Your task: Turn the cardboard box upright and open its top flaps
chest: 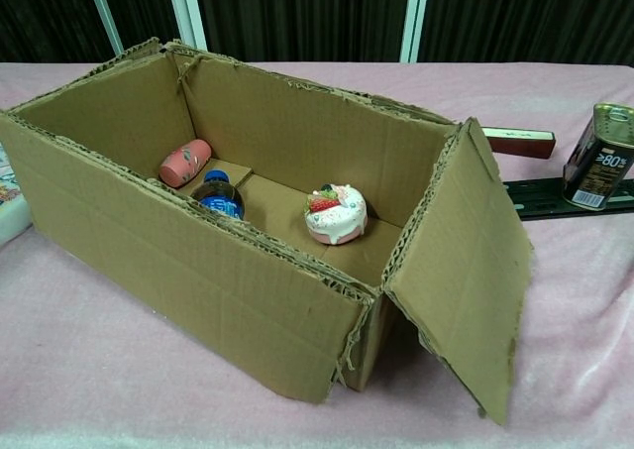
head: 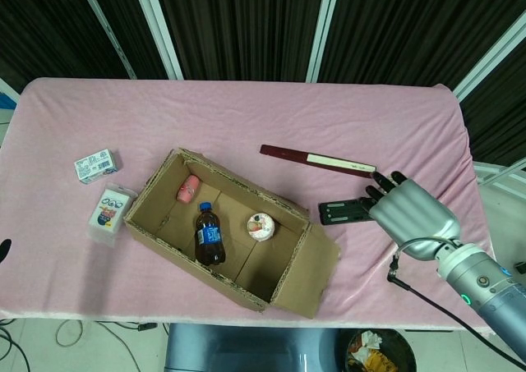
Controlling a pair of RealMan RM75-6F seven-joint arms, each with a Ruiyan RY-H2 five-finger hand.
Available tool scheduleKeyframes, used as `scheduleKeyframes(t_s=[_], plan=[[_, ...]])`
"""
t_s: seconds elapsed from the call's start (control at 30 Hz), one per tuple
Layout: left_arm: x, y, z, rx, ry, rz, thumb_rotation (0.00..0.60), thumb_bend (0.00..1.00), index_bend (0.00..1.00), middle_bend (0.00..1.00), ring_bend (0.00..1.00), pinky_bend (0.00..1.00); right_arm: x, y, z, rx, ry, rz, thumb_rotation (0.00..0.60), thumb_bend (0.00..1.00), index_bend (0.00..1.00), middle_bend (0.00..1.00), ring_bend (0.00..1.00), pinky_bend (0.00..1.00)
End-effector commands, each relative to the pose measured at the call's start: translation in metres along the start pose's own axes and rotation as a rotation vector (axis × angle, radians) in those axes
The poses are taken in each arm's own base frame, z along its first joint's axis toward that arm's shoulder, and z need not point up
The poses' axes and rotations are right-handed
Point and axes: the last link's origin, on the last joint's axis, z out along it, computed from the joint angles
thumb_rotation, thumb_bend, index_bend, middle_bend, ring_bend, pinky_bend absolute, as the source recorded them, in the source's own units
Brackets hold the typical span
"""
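We judged the upright cardboard box (head: 222, 236) light, stiff yet tear-prone, best gripped by its 4 o'clock flap (chest: 475, 290); right hand (head: 407, 212) lay spread, empty.

The cardboard box (head: 222, 232) stood open-topped; its folded-out flap (chest: 466, 280) blocked the right side, black bracket (head: 343, 213) and tin (chest: 597, 158) crowding beyond it.

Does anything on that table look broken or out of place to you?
The cardboard box looks worn: its top edges are ragged and torn, and one end flap hangs outward down its side. Inside, a cola bottle lies on its side beside a toy cake and a pink cup. Nothing is spilled.
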Motion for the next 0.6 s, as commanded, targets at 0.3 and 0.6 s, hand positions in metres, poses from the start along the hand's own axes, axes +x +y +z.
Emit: scheduleKeyframes(t_s=[0.3, 0.6], plan=[[-0.006, 0.0, -0.012, 0.019, -0.086, 0.103, 0.6, 0.17, 0.0, 0.0, 0.0, 0.0, -0.144, 0.001, -0.018, -0.378, 0.124, 0.269, 0.6, 0.23, 0.0, 0.0, 0.0, 0.23], [-0.012, 0.001, -0.013, 0.039, -0.103, 0.165, 0.6, 0.16, 0.0, 0.0, 0.0, 0.0, -0.227, -0.016, -0.025, -0.545, 0.253, 0.434, 0.6, 0.23, 0.0, 0.0, 0.0, 0.23]])
